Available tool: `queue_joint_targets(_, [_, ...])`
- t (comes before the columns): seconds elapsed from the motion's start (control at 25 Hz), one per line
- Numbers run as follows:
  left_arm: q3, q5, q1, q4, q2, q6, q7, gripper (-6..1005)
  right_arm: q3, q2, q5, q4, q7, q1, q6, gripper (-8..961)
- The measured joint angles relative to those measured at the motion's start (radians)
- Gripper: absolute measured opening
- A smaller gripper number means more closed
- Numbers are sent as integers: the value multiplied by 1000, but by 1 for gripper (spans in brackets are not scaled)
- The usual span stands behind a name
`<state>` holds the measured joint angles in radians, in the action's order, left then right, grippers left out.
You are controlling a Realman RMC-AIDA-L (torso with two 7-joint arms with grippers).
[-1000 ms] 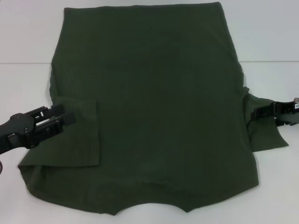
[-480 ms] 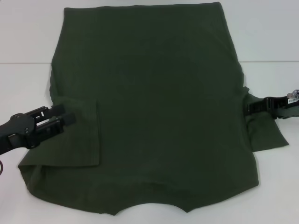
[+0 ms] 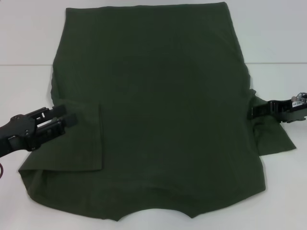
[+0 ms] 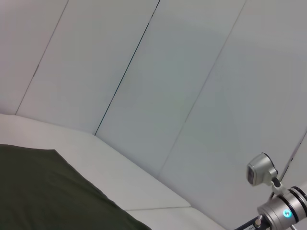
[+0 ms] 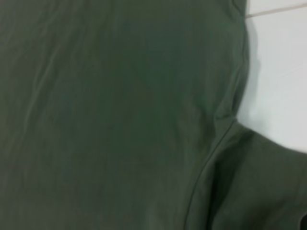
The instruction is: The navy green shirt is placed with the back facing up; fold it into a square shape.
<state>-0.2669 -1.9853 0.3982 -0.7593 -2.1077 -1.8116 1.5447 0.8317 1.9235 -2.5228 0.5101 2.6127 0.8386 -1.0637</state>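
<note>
So the navy green shirt [image 3: 158, 115] is lying flat on the white desk [image 3: 26, 43], plain side up, with the sleeve on the robot's left already folded in over the body and the right one sticking out past the shirt's edge. The left tool [image 3: 67, 120] sits over that folded sleeve with its fingers partly open and nothing between them. The right tool [image 3: 250, 112] is at the shirt's right armpit seam, open and not gripping.
</note>
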Motion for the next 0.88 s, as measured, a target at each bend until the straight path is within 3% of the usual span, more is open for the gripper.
queue_joint_targets(0.36, [0, 2, 2, 0, 0, -3, 0, 613, 0, 2, -3, 6, 33, 3, 1, 900])
queue_joint_targets(0.8, [0, 24, -3, 0, -1, -10, 4, 613, 6, 3, -7, 5, 32, 5, 15, 675])
queue_joint_targets(0.88, [0, 26, -2, 0, -1, -10, 5, 612, 6, 3, -7, 2, 34, 3, 18, 573])
